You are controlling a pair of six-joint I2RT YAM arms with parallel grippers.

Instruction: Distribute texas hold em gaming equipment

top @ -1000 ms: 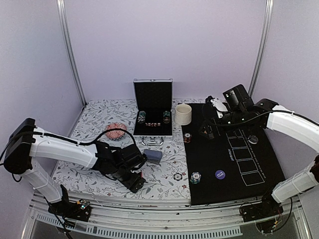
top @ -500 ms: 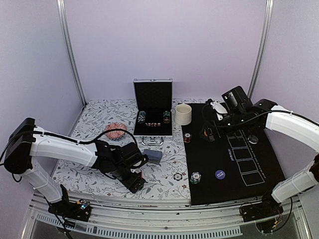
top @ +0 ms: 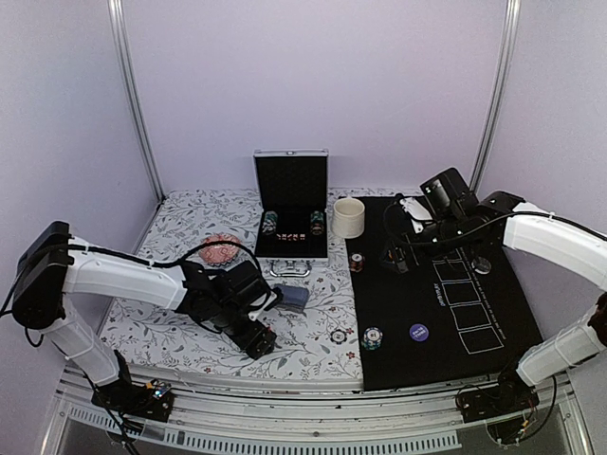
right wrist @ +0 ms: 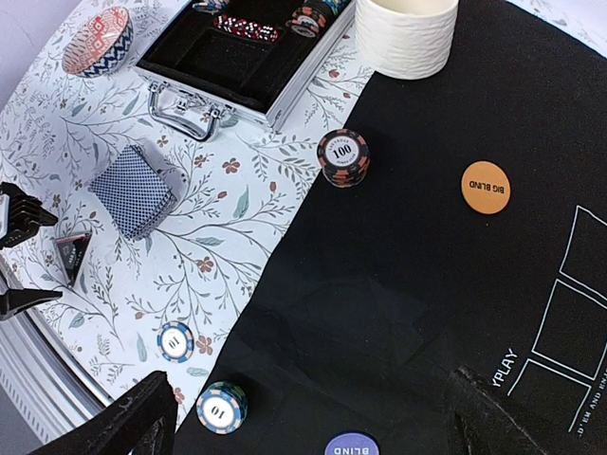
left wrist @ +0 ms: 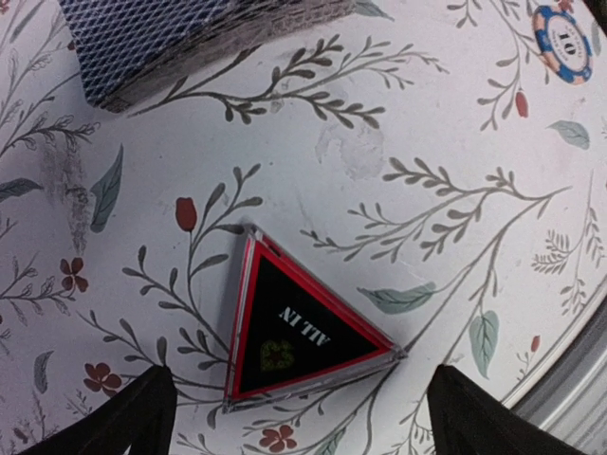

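- Left end effector [left wrist: 308, 408], fingers apart, flanks the black red-edged plastic triangle marker [left wrist: 294, 336], lower centre, on the floral worktop [left wrist: 379, 142].
- Blue-backed playing-card deck [left wrist: 180, 38] lies upper left.
- Right end effector [right wrist: 313, 417], fingers apart, hangs over the black felt mat [right wrist: 408, 284].

Counting outward from the one open aluminium case [top: 291, 204] on the table:

- Inside the case are at least three short chip stacks [top: 269, 223], plus a row of tiny red pieces too small to count.
- Left of the case is one pink patterned dish [top: 221, 250].
- Right of it are one cream cup [top: 348, 217] and one black mat [top: 446, 313].
- In front of it are one deck of blue-backed cards [right wrist: 133, 201] and one black red-edged triangle marker [left wrist: 294, 336].
- Chips outside the case come in three lots:
  - one dark red stack [right wrist: 342, 157]
  - one teal stack [right wrist: 222, 408]
  - one single blue-and-orange chip [right wrist: 176, 341]
- There are three discs right of the case:
  - one orange disc [right wrist: 486, 187]
  - one dark blue disc [top: 418, 332]
  - one pale disc [top: 482, 266]
- There are two claws, the left claw [left wrist: 294, 422] and the right claw [right wrist: 318, 417].
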